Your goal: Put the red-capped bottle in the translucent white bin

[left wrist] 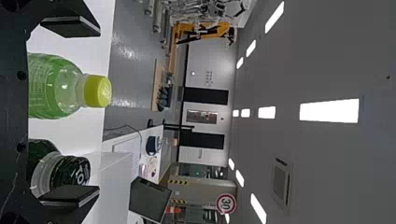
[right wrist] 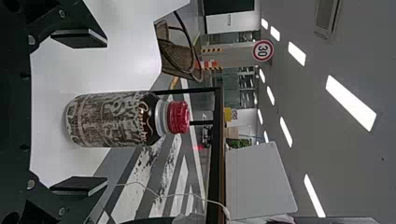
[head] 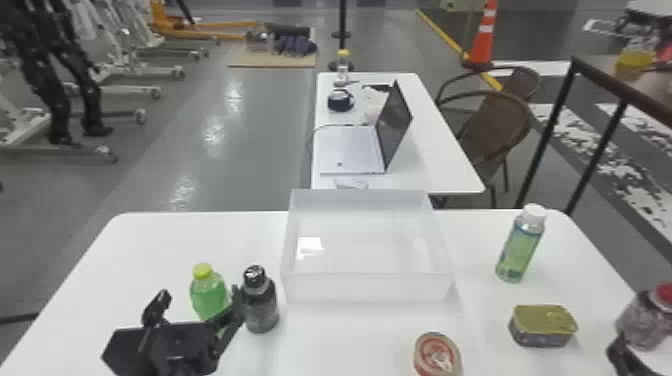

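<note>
Tin (head: 542, 326): sitting just left of the right gripper (head: 622, 357), standing in the way between it and the bin (head: 367, 288).
White-capped bottle (head: 520, 250): standing past the tin, ahead and left of the right gripper.
Bin: resting farther left and ahead of that gripper.
Round can (head: 436, 354): lying well left of it.
Yellow-capped bottle (head: 207, 297): lining up with the left gripper's (head: 196, 306) opening.
Dark bottle (head: 261, 302): standing just right of the left gripper.
Right wrist view: showing both right fingers (right wrist: 79, 38) and the whole red-capped bottle (right wrist: 112, 119) (the head view is cutting into it at its edge).
Right arm: reaching in at the bottom right corner, fingers pointing forward.
Right gripper: keeping its fingers apart, the red-capped bottle standing upright in line with the gap, touching neither.
Left gripper: holding its fingers apart too, clamping nothing.
</note>
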Motion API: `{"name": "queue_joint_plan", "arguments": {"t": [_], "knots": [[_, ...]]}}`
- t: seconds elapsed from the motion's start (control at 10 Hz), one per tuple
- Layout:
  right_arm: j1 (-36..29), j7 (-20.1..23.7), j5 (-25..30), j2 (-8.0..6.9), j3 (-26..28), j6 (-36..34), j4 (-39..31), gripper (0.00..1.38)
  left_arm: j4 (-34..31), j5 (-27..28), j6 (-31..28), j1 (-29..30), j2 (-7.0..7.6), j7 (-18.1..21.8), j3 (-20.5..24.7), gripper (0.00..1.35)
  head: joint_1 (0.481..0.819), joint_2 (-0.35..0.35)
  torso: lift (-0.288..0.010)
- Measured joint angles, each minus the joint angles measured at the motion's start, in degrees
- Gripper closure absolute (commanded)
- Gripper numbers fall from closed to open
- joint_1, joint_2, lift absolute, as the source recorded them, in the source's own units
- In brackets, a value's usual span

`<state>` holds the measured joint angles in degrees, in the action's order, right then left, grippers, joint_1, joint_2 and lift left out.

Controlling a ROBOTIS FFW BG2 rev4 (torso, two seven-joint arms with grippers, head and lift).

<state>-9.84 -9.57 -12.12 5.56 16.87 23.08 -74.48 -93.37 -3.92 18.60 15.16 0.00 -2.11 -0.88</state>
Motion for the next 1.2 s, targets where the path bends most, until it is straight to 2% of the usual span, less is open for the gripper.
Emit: {"name": "queue_joint_plan", "arguments": {"t": [0.4,0.6,1.2], "knots": [[5.3,0.4,1.3,2.73,0.0,-1.8,5.0,0.24,0.4,-0.4,0.9,0.0,0.0,0.1,0.1,0.12,0.549,0.0,-0.1],[8.4,2.4,1.6,3.61,0.0,-2.0,8.5,0.24,0.4,-0.7,1.2,0.0,0.0,0.3,0.1,0.12,0.549,0.0,-0.1],[11.2,1.7,1.5,3.17,0.0,-0.7,13.8,0.23,0.7,-1.4,1.5,0.0,0.0,0.7,0.2,0.12,0.549,0.0,-0.1]]}}
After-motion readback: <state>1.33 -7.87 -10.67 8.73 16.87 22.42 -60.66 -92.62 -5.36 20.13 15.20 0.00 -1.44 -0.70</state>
